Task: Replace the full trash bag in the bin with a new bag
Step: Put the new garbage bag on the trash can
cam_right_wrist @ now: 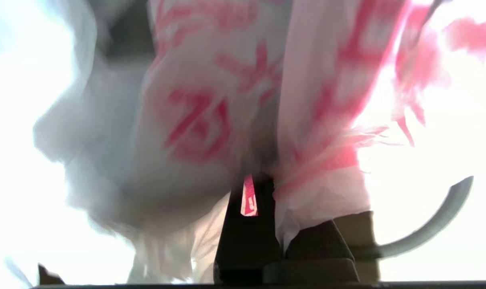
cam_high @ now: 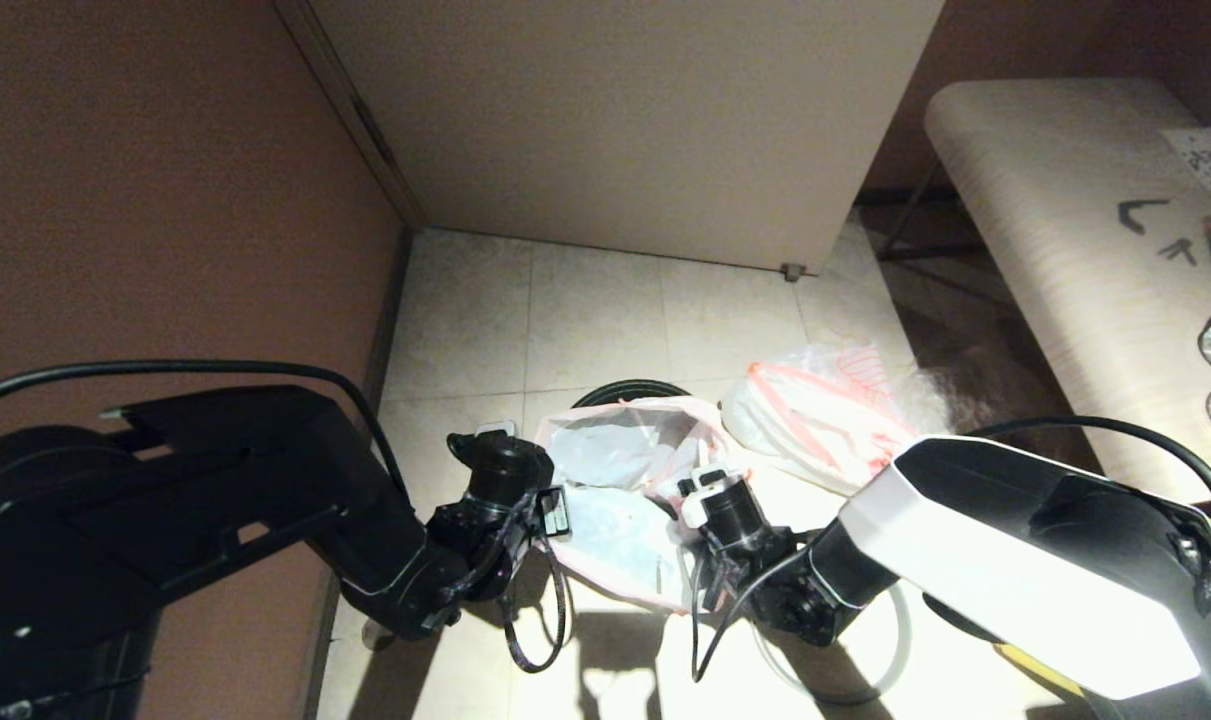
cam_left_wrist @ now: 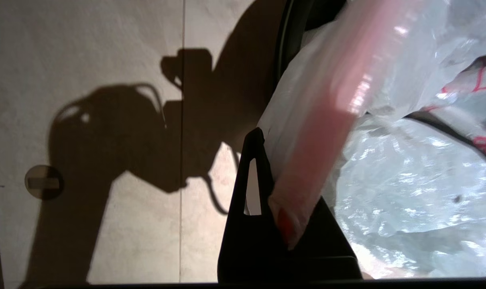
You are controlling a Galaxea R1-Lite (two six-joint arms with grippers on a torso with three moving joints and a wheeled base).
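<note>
New bag (cam_high: pixel 615 480), mid-frame, is pinched at opposite rims by left gripper (cam_high: pixel 555 510) and right gripper (cam_high: pixel 693 498). That likely spreads its mouth over bin (cam_high: pixel 630 388); full bag (cam_high: pixel 825 415) lies aside, right

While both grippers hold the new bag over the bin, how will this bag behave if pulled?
The new bag is thin, crinkled film, so probably floppy and very light. Its red edge strip bunches in the left gripper, so it may slip or tear if pulled hard.

Glare washes out the floor (cam_high: pixel 605 300) nearest the robot; arm shadows fall sharp there, while the right wrist view is motion-blurred.
</note>
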